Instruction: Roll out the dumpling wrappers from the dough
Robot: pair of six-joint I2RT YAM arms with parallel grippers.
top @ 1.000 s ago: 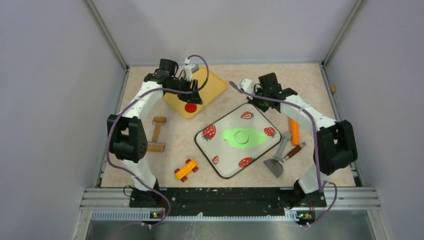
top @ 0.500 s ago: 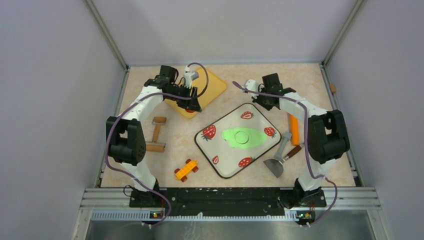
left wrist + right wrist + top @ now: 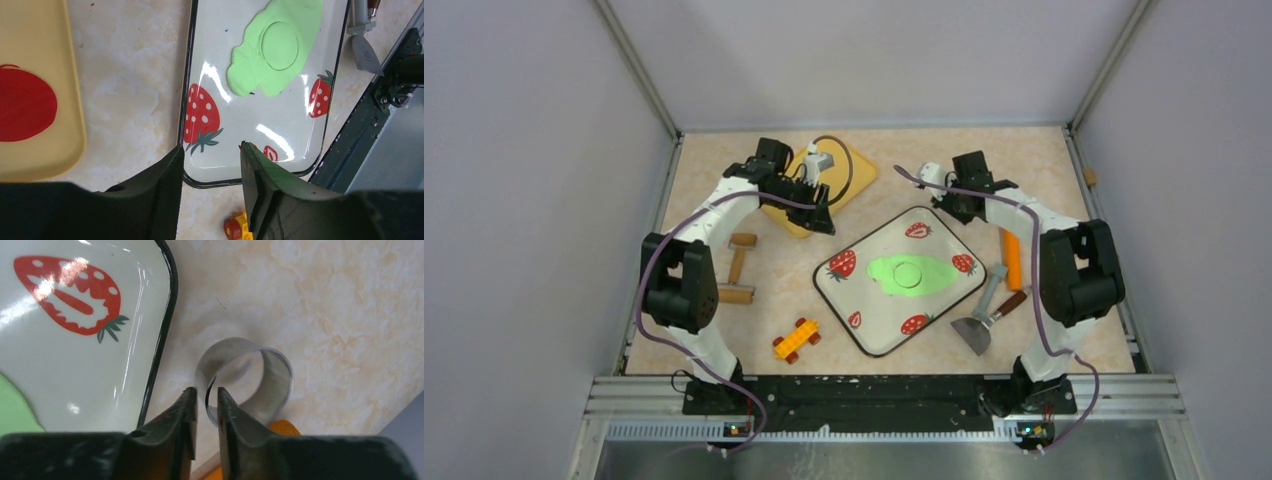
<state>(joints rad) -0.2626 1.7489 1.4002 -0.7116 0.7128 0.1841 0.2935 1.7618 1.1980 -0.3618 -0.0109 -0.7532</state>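
The bright green dough [image 3: 911, 273] lies flattened on the strawberry tray [image 3: 864, 330], with a round wrapper outline [image 3: 907, 272] cut into its middle. In the left wrist view the dough [image 3: 250, 75] and the round wrapper [image 3: 280, 45] show on the tray [image 3: 235, 172]. My left gripper [image 3: 823, 222] is open and empty [image 3: 212, 150], above the table between the yellow board and the tray. My right gripper [image 3: 951, 203] is by the tray's far corner. Its jaws [image 3: 206, 397] are opening around the wall of a metal ring cutter [image 3: 250, 375] that stands on the table.
A yellow board [image 3: 844, 175] holds a red disc [image 3: 25, 110]. A wooden rolling pin [image 3: 737, 268] lies at the left and a toy car [image 3: 796, 338] at the front. A scraper [image 3: 979, 325] and an orange tool [image 3: 1013, 262] lie right of the tray.
My left gripper has moved off the yellow board toward the tray, and the red disc is now hidden under it from above. My right arm has folded closer; its gripper has moved lower.
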